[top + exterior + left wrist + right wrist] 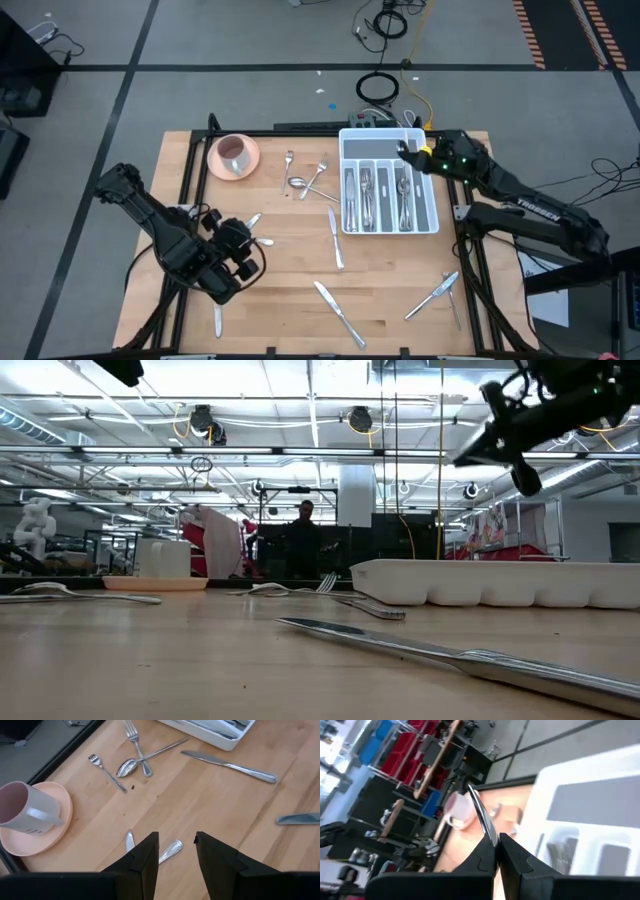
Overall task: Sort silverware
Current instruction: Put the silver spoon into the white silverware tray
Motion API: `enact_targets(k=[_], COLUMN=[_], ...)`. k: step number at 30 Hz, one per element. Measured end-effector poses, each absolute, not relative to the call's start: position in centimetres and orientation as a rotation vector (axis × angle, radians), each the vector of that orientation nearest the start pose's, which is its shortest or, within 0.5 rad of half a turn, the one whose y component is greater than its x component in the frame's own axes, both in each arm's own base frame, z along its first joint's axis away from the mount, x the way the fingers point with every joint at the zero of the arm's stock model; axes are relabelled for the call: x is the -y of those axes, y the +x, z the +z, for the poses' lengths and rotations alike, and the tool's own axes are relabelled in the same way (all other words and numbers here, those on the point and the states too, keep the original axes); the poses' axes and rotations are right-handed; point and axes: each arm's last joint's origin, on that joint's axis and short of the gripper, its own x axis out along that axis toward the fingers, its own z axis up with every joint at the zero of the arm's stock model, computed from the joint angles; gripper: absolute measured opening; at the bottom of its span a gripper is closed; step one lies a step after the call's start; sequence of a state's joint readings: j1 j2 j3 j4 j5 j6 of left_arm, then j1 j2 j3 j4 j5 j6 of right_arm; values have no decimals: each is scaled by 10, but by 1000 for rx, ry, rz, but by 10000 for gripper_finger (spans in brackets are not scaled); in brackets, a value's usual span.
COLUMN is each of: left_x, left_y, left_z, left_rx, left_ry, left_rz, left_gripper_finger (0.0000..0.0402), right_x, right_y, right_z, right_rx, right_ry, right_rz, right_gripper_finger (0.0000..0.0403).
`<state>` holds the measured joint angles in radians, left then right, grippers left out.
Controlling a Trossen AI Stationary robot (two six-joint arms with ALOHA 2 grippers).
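Right wrist view: right gripper (pixel 496 840) pinches a knife (pixel 481 812) over the white tray (pixel 350 225); lower it flat into a slot before letting go. Left gripper (pixel 176 851) part open, empty, above a spoon handle (pixel 170 851) on the table (pixel 290 290).

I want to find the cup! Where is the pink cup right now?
In the high view the cup stands on a pink plate at the table's far left corner, left of the loose spoon.
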<state>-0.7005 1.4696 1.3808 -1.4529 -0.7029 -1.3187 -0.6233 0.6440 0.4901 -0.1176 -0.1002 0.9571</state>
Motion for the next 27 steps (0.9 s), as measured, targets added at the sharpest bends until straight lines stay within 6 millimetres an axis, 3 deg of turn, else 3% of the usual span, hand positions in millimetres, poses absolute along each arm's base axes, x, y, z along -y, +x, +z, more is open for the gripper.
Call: enact_targets(k=[4,11,15,27], left_x=[141,140,140,136], left_y=[202,203,202,205], left_z=[314,314,314,314], left_rx=[-894,-897,-908,-907], left_ry=[-173,-178,-183,-193], left_rz=[695,698,694,713], left_gripper_finger=[138,138,138,138], right_x=[86,81,76,73], right_y=[123,115,109,106], right_z=[228,170,148,140], right_rx=[-27,53,69,58], right_ry=[1069,1186,1234,1252], right_rz=[-661,-652,-655,-656], right_gripper_finger=[0,0,0,0])
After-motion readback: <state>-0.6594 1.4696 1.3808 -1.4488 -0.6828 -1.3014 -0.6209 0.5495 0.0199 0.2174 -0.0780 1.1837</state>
